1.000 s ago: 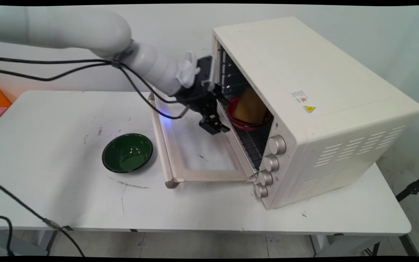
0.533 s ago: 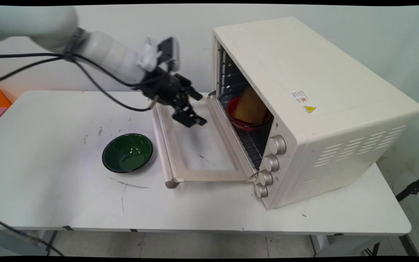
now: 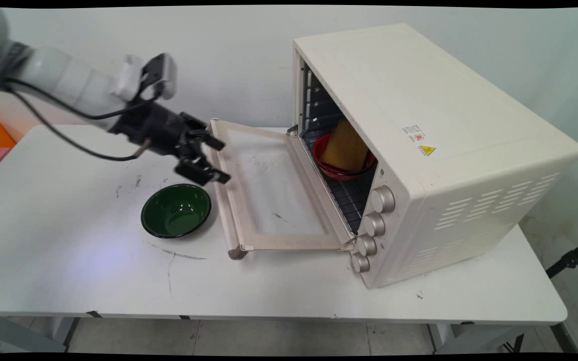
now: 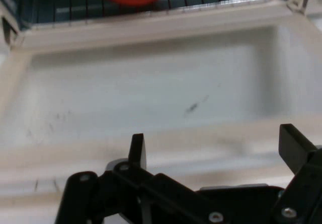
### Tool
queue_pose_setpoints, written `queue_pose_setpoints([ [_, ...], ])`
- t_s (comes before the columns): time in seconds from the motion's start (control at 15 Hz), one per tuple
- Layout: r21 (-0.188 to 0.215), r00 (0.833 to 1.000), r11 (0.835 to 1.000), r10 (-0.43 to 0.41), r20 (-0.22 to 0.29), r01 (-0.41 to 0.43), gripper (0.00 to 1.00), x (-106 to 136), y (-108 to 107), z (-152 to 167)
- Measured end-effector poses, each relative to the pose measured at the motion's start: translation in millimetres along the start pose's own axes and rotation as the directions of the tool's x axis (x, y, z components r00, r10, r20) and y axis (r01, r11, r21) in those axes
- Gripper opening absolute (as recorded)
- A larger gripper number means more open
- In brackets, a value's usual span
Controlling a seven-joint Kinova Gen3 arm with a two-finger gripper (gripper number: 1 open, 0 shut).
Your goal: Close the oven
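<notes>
Tool [image 3: 209,160] spread wide, empty, over oven door [image 3: 269,185] edge, green bowl [image 3: 176,216] in main view only

Claw [image 3: 214,160] empty, fingers apart

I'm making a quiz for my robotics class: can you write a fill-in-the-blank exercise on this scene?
1. The toaster oven stands with its door ____.
2. The bowl on the rack inside the oven is ____.
3. The bowl on the table, left of the door, is ____.
4. The tool hovers above the door's outer edge, its fingers ____ and holding nothing.

Missing words: open; red; green; open
</notes>
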Motion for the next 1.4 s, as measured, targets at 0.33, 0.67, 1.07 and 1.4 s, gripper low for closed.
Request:
queue_pose_setpoints([
  [0.33,0.004,0.999,1.000,-0.026,0.037,0.026,1.00,-39.6,-3.3,-24.0],
  [0.67,0.007,0.998,1.000,-0.009,0.066,0.009,1.00,-61.8,-6.9,-25.4],
  [1.07,0.010,0.997,1.000,0.015,0.080,-0.016,0.00,-75.0,-9.9,-11.9],
  [1.4,0.020,0.996,0.999,0.024,0.085,-0.026,0.00,-80.0,-11.5,12.1],
])
